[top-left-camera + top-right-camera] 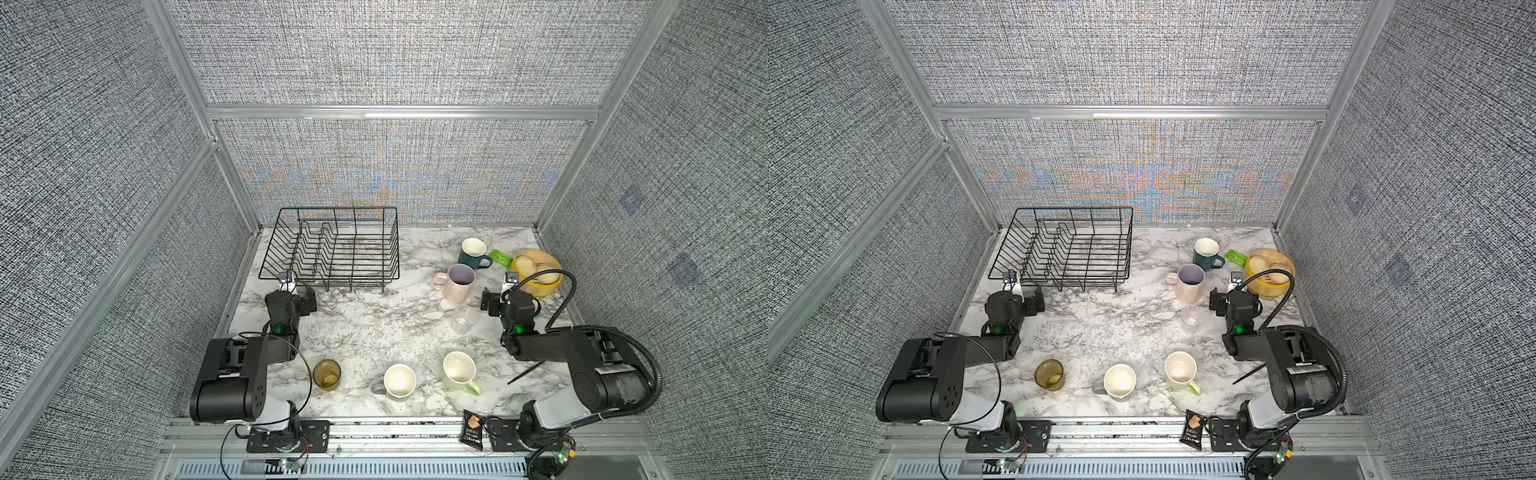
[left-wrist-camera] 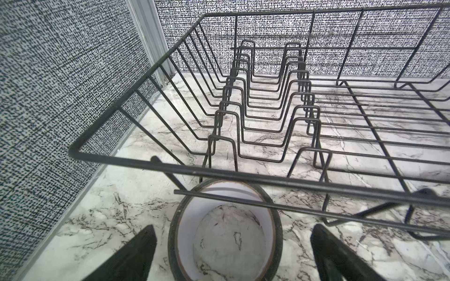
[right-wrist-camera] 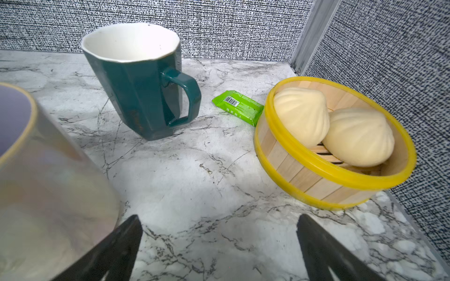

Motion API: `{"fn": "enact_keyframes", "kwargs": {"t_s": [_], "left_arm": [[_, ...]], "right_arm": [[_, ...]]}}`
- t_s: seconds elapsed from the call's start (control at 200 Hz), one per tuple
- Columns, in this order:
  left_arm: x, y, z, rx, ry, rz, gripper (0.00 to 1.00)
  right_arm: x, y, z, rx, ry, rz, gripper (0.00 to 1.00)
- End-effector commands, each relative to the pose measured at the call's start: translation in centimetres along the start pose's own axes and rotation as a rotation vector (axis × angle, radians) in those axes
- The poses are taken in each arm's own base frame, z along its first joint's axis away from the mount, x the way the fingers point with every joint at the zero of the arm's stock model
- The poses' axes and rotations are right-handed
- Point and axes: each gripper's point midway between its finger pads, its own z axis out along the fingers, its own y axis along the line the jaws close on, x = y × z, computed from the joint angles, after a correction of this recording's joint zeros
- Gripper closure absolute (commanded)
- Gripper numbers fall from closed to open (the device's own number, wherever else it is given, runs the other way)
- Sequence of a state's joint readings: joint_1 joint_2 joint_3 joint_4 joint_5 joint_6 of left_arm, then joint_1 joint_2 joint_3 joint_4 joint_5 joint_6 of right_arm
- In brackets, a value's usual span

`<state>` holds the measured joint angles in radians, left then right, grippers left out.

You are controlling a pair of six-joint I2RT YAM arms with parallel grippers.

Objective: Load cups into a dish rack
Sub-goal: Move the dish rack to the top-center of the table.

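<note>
On the marble table (image 1: 365,328) we see, far right, a yellow-rimmed wooden steamer (image 3: 299,172) holding two pale buns (image 3: 302,114), with a green packet (image 3: 238,107) just beside it on its left. A black stick (image 1: 525,372) lies near right, a dark snack packet (image 1: 473,430) sits at the near edge, and a roll of black tape (image 2: 185,219) lies flat at left.

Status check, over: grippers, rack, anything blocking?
Open, empty: left gripper, right gripper. Dish rack empty; six cups all on table, pink mug beside right gripper. Tape roll ahead of left gripper, at rack's front rim.
</note>
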<state>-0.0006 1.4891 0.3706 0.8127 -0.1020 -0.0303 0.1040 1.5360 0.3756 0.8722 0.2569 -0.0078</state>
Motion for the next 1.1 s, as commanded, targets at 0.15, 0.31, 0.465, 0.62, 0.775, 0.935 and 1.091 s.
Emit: {"fn": "enact_keyframes", "kwargs": {"t_s": [0.15,0.31,0.465,0.62,0.775,0.935,1.091], "left_arm": [[-0.7,0.0,0.0,0.002,-0.024,-0.003,0.01],[-0.7,0.0,0.0,0.002,-0.024,-0.003,0.01],[-0.8,0.0,0.0,0.002,-0.024,-0.005,0.01],[-0.8,0.0,0.0,0.002,-0.025,-0.005,0.01],[-0.7,0.0,0.0,0.003,-0.023,-0.004,0.01],[-0.8,0.0,0.0,0.003,-0.025,-0.006,0.01],[-0.8,0.0,-0.1,0.002,-0.027,-0.005,0.01]], "right_arm": [[-0.5,0.1,-0.2,0.007,-0.032,-0.013,0.01],[-0.5,1.3,-0.7,-0.049,-0.05,-0.053,0.01],[-0.5,1.8,-0.7,-0.079,-0.062,-0.061,0.01],[-0.4,1.6,-0.1,-0.094,-0.023,-0.041,0.01],[-0.4,1.5,0.2,-0.117,-0.009,-0.023,0.01],[-0.5,1.5,0.2,-0.126,-0.009,-0.018,0.01],[-2.1,2.8,-0.8,-0.215,0.012,-0.06,0.01]]}}
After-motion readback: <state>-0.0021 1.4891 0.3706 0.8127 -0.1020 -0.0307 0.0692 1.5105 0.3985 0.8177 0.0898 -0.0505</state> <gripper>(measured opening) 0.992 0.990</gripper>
